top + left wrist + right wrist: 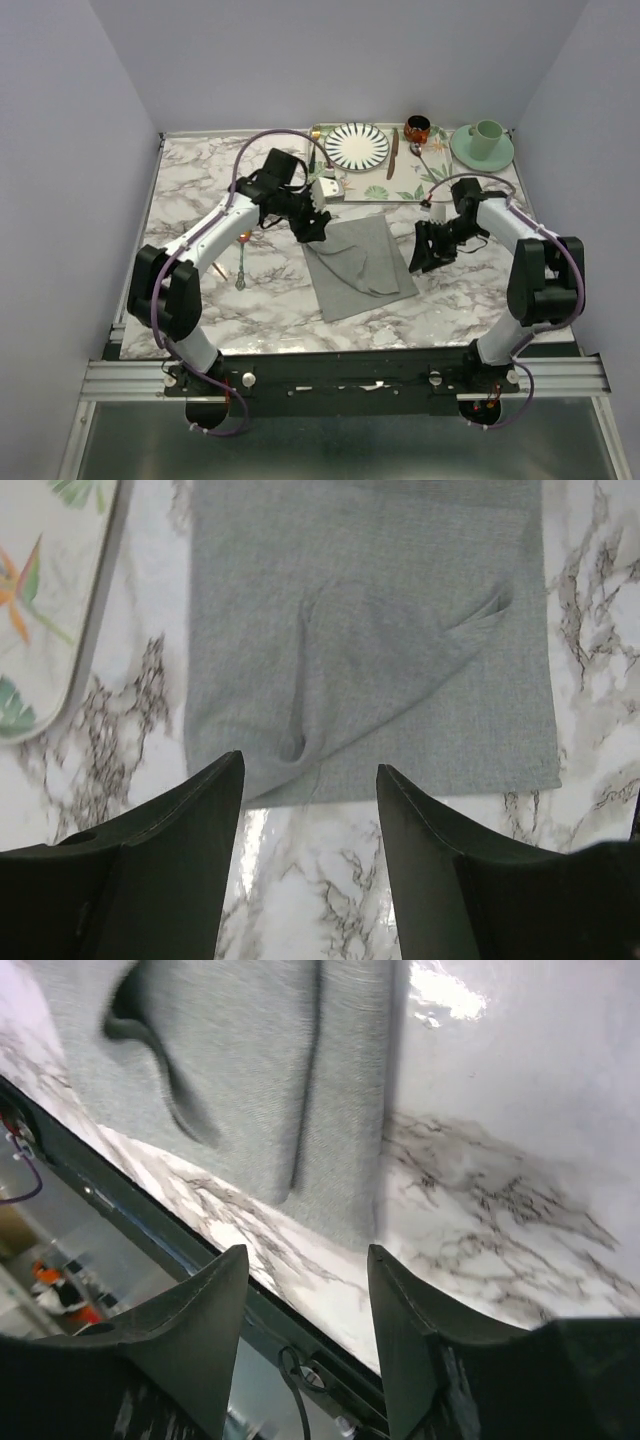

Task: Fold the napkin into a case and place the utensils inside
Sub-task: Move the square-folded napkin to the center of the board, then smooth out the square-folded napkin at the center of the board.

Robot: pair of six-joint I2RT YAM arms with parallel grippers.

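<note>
Top view, left arm: stretched forward from its base with the elbow bent, and the left gripper (pixel 312 232) tips down over the far left corner of the napkin (pixel 360 265).
Top view, right arm: folded back on itself, with the right gripper (pixel 421 254) low at the napkin's right edge.
Top view, napkin: one, grey and rumpled, spread on the table (pixel 200 190) between the two grippers.
Top view, count: two arms. One spoon (pixel 241 266) lies well left of the napkin. One tray (pixel 400 188) sits just beyond it, carrying one plate (pixel 357 146). One green cup (pixel 487 134) is beyond and to the right.
Left wrist, pincer: released. Two dark fingers (pixel 180 830) are spread wide with nothing between them, over bare marble, and the napkin's edge is just ahead.
Left wrist, napkin: flat, with one long crease and a small tuck. A tray corner is just left of it.
Right wrist, pincer: released too. The fingers (pixel 190 1330) are apart and grip nothing, by the napkin's corner near the table's rim.
Right wrist, napkin: two dark folds run across it.
</note>
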